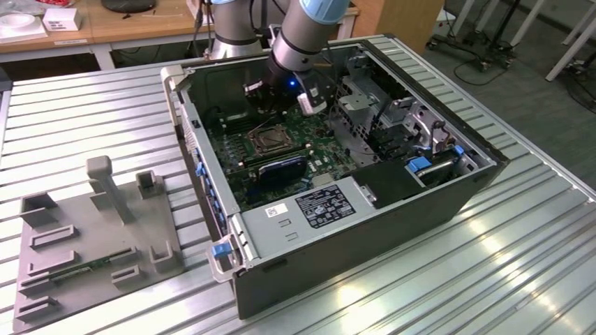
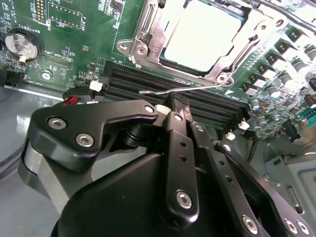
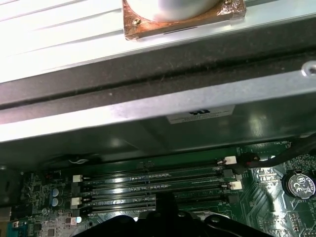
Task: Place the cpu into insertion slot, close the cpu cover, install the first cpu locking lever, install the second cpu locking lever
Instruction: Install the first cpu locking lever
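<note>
Two steps look done: cpu [image 2: 202, 32] sits in insertion slot [image 1: 270, 139] w/ cpu cover [image 2: 150, 29] down, but 1 lever [image 2: 182, 90] is loose, closed pincer [image 2: 176, 106] beside it, at slot's 12 o'clock in exterior view.

The cpu [image 2: 200, 34] lies in the insertion slot [image 2: 129, 47].

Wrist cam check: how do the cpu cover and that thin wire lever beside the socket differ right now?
The cpu cover is a broad silvery frame with a window; the lever is one thin bent rod. The cpu cover lies flat around the cpu; the lever juts out over the black memory slots. Both are bare silvery metal.
</note>
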Tool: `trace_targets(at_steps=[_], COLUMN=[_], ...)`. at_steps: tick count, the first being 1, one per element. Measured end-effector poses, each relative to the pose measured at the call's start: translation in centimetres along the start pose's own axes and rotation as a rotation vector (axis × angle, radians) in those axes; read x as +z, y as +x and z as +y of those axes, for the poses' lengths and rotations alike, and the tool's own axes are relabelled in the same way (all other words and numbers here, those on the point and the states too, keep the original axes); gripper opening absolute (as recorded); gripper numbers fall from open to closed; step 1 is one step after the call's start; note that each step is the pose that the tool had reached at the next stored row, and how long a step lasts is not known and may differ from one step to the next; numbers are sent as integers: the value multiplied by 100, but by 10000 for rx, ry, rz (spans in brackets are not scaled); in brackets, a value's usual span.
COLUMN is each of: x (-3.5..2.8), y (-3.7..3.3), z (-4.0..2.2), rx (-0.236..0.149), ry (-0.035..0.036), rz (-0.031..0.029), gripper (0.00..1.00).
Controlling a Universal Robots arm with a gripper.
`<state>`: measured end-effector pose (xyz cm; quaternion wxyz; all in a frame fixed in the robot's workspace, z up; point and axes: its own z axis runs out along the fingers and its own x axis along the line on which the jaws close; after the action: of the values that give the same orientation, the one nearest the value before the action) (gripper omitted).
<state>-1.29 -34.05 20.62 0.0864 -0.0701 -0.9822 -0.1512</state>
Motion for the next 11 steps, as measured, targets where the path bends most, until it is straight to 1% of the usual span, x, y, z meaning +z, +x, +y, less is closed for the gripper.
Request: trace_targets(at_steps=[11], x=[35], y=[-34], z=[-9], rx=[2], ry=[4], rz=[0], gripper=[11])
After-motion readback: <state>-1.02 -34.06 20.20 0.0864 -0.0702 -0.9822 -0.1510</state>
